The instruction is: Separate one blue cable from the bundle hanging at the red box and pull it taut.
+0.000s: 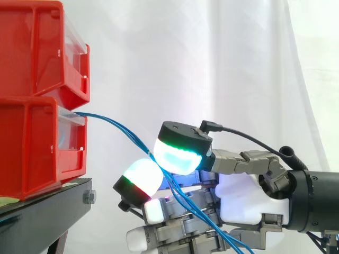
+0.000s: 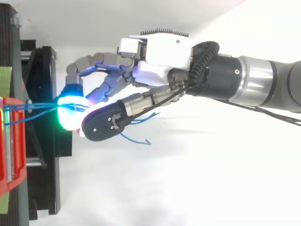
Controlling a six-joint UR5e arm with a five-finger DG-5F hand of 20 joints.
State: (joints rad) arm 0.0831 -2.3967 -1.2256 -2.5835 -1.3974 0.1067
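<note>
Blue cables (image 1: 117,126) leave the front of the lower red box (image 1: 37,148) at the stand's (image 1: 47,211) edge and slant down and rightward. The hand's (image 1: 246,197) fingers (image 1: 180,152) pinch them between glowing pads.

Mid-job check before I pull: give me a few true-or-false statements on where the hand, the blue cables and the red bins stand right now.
1. The blue cables leave the front of the lower red bin. True.
2. The hand is open and clear of the cables. False: two glowing pads pinch the cables between them.
3. In the side view the arm comes in from the left. False: it comes in from the right.
4. Past the pinch, the cables run on down across the hand. True.
5. The bins stand on a white table. False: they stand on a black stand.
</note>
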